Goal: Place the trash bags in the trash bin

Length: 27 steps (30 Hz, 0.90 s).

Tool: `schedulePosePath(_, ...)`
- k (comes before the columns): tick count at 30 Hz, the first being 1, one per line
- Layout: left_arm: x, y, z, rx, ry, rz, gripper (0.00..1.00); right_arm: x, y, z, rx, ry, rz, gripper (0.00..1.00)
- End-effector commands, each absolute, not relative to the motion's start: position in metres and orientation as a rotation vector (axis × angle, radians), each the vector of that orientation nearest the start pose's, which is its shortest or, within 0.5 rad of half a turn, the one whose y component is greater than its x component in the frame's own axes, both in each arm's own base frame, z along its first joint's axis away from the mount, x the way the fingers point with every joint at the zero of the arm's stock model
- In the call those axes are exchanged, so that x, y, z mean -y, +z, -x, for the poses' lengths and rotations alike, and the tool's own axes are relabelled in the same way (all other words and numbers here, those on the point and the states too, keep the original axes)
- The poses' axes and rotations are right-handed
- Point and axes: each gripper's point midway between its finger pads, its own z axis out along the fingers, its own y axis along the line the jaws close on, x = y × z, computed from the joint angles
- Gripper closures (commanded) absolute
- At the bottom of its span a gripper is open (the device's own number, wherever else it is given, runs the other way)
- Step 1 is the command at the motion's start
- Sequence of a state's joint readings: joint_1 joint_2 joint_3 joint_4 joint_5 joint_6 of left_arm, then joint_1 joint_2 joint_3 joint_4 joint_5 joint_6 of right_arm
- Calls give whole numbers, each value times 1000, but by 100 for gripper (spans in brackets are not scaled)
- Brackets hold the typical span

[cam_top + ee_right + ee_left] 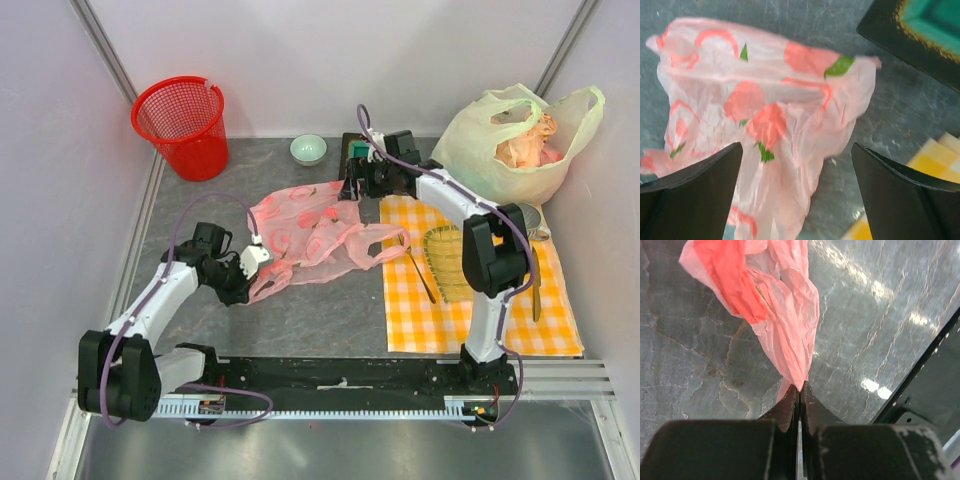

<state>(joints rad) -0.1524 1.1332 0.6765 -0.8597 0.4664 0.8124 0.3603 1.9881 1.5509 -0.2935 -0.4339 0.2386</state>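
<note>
A thin translucent pink trash bag (310, 235) with red and green prints lies spread on the grey table, its loop handle toward the checked cloth. My left gripper (247, 268) is shut on the bag's near-left corner; the left wrist view shows the pink plastic (785, 315) pinched between the closed fingertips (800, 390). My right gripper (348, 186) is open and hovers over the bag's far-right corner; the right wrist view shows the bag (765, 115) below and between the wide-apart fingers (695, 185). The red mesh trash bin (183, 127) stands at the far left corner.
A small green bowl (308, 149) and a dark tray (352, 150) sit at the back. A large pale yellow-green bag (515, 140) stands at far right. A yellow checked cloth (470, 290) holds a woven basket (448, 262) and utensils. Walls close both sides.
</note>
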Motion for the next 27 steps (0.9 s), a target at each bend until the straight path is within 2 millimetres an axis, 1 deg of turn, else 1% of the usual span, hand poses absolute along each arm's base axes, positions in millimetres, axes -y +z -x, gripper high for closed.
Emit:
schedulePosePath(1,99,75,-198,-2395,-598,-1106,98,-233,168,-424,-2301,800,565,2)
schedulePosePath(2,99,74,-198,-2398,-600,-1108,98,-230,170,-417,-2300,799,598,2)
schedulePosePath(3,98,75,-199,-2398,-593,-1102,98,-224,173,-403,-2302,791,659,2)
schedulePosePath(5,100,78,-198,-2383,-599,-1109,94,-214,171,-391,-2307,782,706,2)
schedulePosePath(6,101,80,-199,-2369,-605,-1111,92,-207,168,-377,-2337,781,734,2)
schedulePosePath(7,102,81,-197,-2370,-615,-1113,91,-197,164,-374,-2334,752,785,2)
schedulePosePath(8,103,84,-198,-2357,-620,-1123,90,-192,162,-367,-2343,766,808,2)
schedulePosePath(9,105,84,-197,-2352,-637,-1127,89,-183,157,-354,-2375,770,830,2)
schedulePosePath(10,105,84,-198,-2354,-638,-1125,89,-171,154,-353,-2379,754,839,2)
schedulePosePath(11,105,84,-199,-2357,-638,-1128,88,-167,151,-347,-2388,756,853,2)
schedulePosePath(12,105,84,-200,-2358,-639,-1135,87,-161,143,-336,-2421,758,860,2)
schedulePosePath(14,105,83,-200,-2354,-651,-1160,84,-155,135,-333,-2425,726,871,2)
schedulePosePath(15,106,84,-200,-2347,-652,-1167,82,-153,127,-335,-2416,706,863,2)
schedulePosePath(17,107,84,-200,-2333,-664,-1179,79,-152,119,-338,-2423,680,837,2)
schedulePosePath(18,108,83,-200,-2337,-667,-1179,77,-146,108,-342,-2449,638,825,2)
schedulePosePath(19,108,84,-201,-2335,-668,-1180,74,-144,104,-343,-2459,633,822,2)
schedulePosePath(20,108,81,-201,-2350,-677,-1178,63,-142,100,-343,-2471,642,811,3)
schedulePosePath(21,109,82,-202,-2354,-687,-1178,58,-140,96,-345,-2477,673,788,8)
schedulePosePath(22,108,83,-205,-2351,-691,-1172,53,-141,95,-345,-2479,696,775,26)
schedulePosePath(23,111,84,-205,-2340,-721,-1171,47,-141,95,-346,-2478,709,769,38)
schedulePosePath(24,111,84,-205,-2336,-735,-1163,44,-141,95,-348,-2481,716,750,48)
schedulePosePath(25,110,85,-208,-2333,-736,-1150,42,-142,96,-348,-2476,734,740,67)
schedulePosePath(27,110,82,-209,-2336,-735,-1151,40,-142,99,-351,-2470,736,719,79)
